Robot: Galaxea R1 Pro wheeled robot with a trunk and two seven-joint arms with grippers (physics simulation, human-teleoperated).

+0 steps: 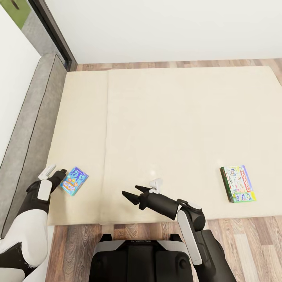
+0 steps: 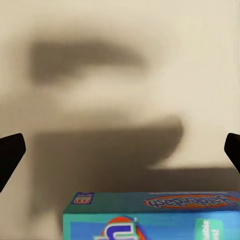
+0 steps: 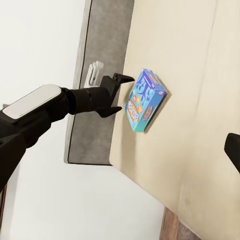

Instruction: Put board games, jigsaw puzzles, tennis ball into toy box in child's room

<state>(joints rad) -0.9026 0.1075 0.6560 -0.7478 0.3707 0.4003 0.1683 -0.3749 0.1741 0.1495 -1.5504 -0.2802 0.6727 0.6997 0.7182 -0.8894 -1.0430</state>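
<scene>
Two board games lie on the bed [image 1: 164, 117]. The small blue one [image 1: 74, 181] [image 2: 150, 215] [image 3: 144, 100] lies near the mattress's front left corner. My left gripper [image 1: 61, 175] [image 2: 120, 150] [image 3: 121, 94] is open right beside it, its fingers spread wide and not touching the box. The white printed game with a green edge [image 1: 237, 183] lies flat at the front right of the bed. My right gripper [image 1: 131, 194] hovers open and empty over the front middle of the mattress, pointing toward the blue game.
A grey headboard [image 1: 31, 117] runs along the bed's left side against the white wall. Wooden floor [image 1: 243, 235] borders the bed at the front and back. A dark door frame [image 1: 55, 31] stands at the far left corner.
</scene>
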